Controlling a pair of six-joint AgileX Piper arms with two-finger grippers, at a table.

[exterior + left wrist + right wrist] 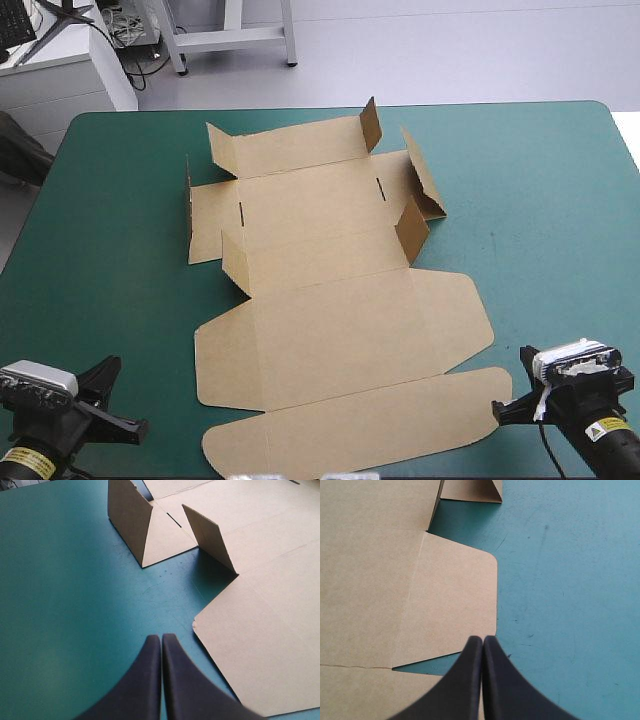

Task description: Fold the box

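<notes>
The box (330,300) lies as a cut sheet of brown board in the middle of the bench (560,200), unfolded and mostly flat. It runs from the far half of the bench almost to the near edge. At the far part four short flaps stand raised, among them one at the far right corner (371,124) and one nearer on the right (411,228); the end panel between these two is partly lifted. The wide lid panel (340,335), with rounded corners, lies flat toward the robot, and a long tuck strip (360,425) lies flat beyond it, nearest the bench's near edge. Assessment: the board looks light and stiff, likely to bend cleanly only along its scored creases, and liable to slide on the teal-green cover if pushed from one side alone. Where it lies flat there is little edge to pinch. The raised flaps and the lifted end panel appear the readiest holds, with the second hand pressing the sheet down. The left hand (161,637) has its black fingers together and holds nothing. It hangs over bare cover just beside the lid panel's left corner, with two raised flaps ahead of it. The right hand (482,639) is likewise closed and empty, its tips at the notch beside the lid panel's rounded side flap (455,605). Neither hand touches the board so far as can be seen.
</notes>
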